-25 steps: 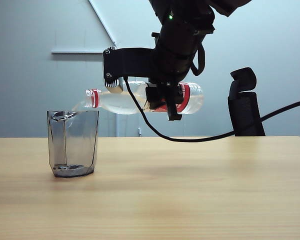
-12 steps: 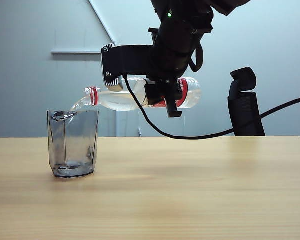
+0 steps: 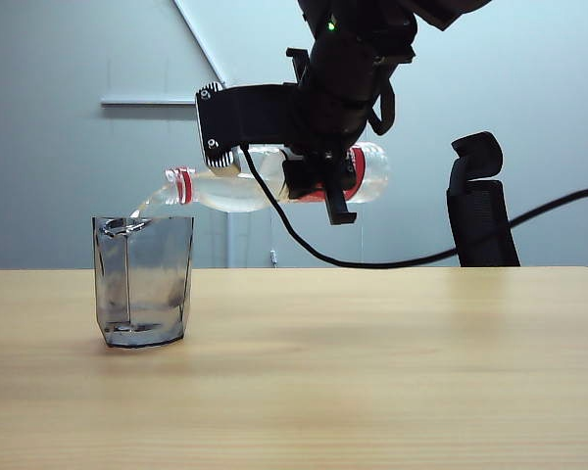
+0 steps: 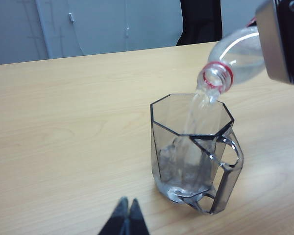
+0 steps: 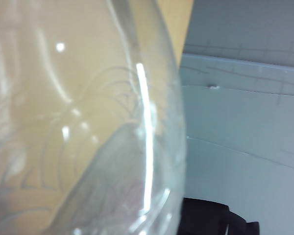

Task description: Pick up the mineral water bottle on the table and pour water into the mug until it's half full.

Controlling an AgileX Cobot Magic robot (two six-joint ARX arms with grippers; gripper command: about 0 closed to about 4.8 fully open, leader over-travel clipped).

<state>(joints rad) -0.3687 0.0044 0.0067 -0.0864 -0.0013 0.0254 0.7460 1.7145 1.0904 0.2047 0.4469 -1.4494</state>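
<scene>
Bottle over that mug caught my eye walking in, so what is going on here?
The right hand holds the mineral water bottle tipped nearly level, its mouth over the mug. Water streams in; only a shallow layer covers the bottom. The left hand waits shut near the mug on the table.

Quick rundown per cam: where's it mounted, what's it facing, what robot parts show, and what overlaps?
Exterior: table-height side view; right gripper holds the tilted mineral water bottle over the mug.
Left wrist: over the table, facing mug and water; shut left gripper tips show.
Right wrist: against the bottle; no gripper visible.
Shared: bottle in all three, mug in two.
</scene>
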